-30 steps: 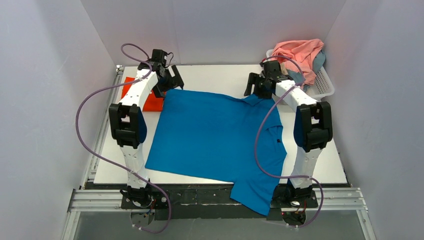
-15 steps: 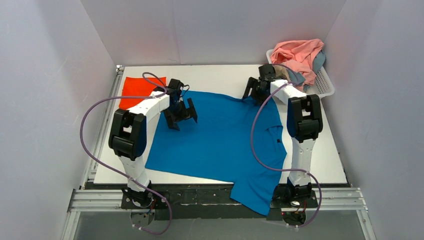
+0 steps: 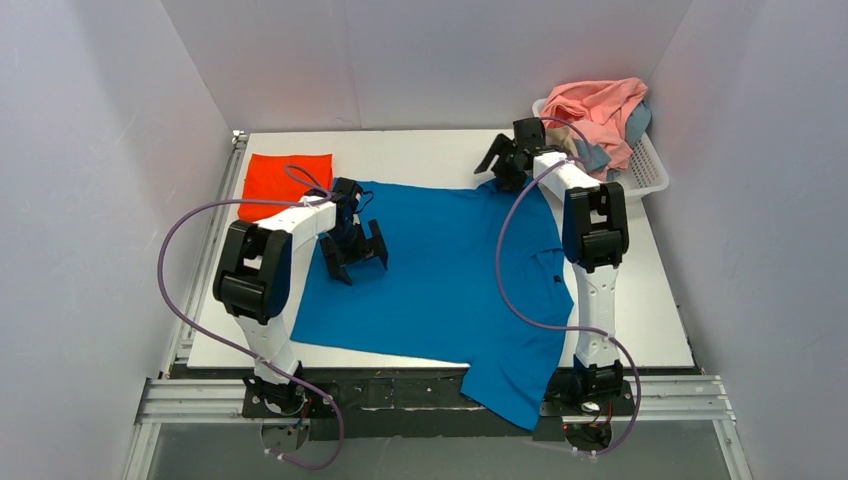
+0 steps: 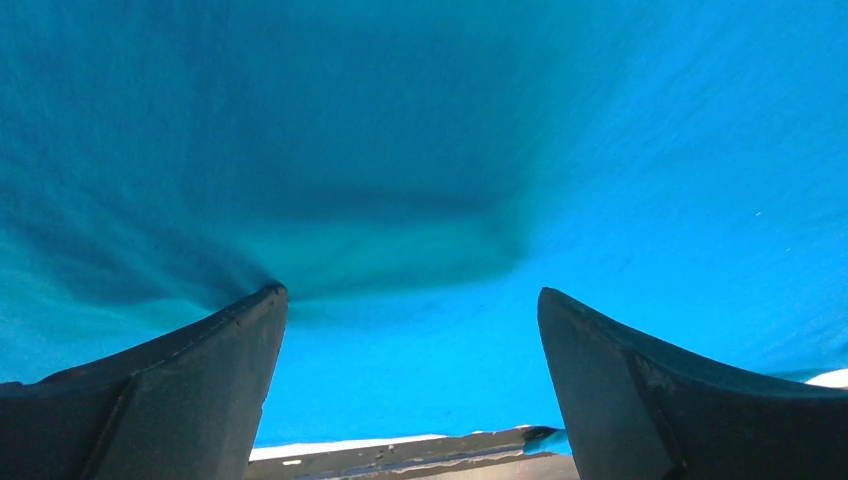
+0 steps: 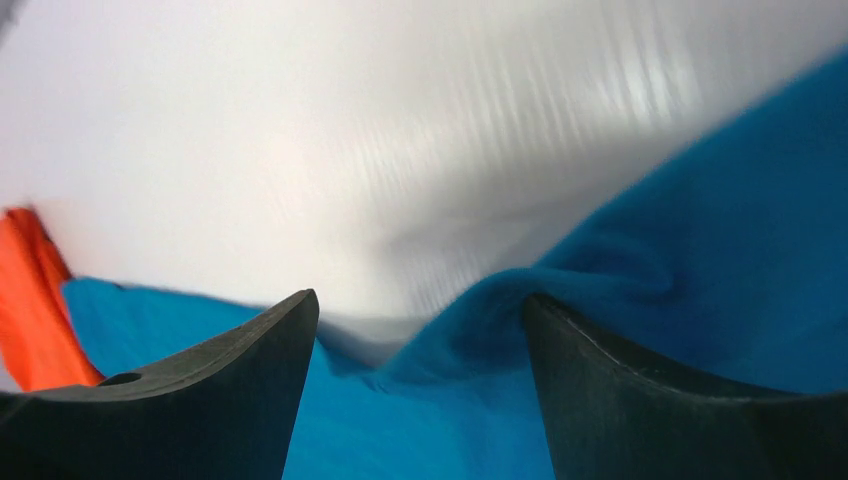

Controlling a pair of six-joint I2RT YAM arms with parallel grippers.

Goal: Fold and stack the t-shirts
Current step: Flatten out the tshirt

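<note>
A bright blue t-shirt [image 3: 440, 270] lies spread flat across the table, one sleeve hanging over the front edge. An orange-red t-shirt [image 3: 285, 180] lies folded at the far left. My left gripper [image 3: 357, 262] hovers open just above the blue shirt's left part; in the left wrist view blue cloth [image 4: 420, 180] fills the frame and nothing sits between the fingers [image 4: 170, 390] of that gripper [image 4: 410, 292]. My right gripper [image 3: 497, 165] stands open at the shirt's far edge. In its wrist view a raised fold of blue cloth [image 5: 500, 310] lies between the spread fingers [image 5: 650, 400] of the gripper [image 5: 420, 297].
A white lattice basket [image 3: 648, 172] stands at the far right corner, heaped with a pink shirt [image 3: 600, 105] and a dusty blue one [image 3: 636, 125]. White walls close in the table on three sides. The metal frame rail [image 3: 400, 392] runs along the near edge.
My left gripper left the shirt's far-left corner and came nearer, over the shirt's left part. My right gripper shifted a little farther back along the far edge.
</note>
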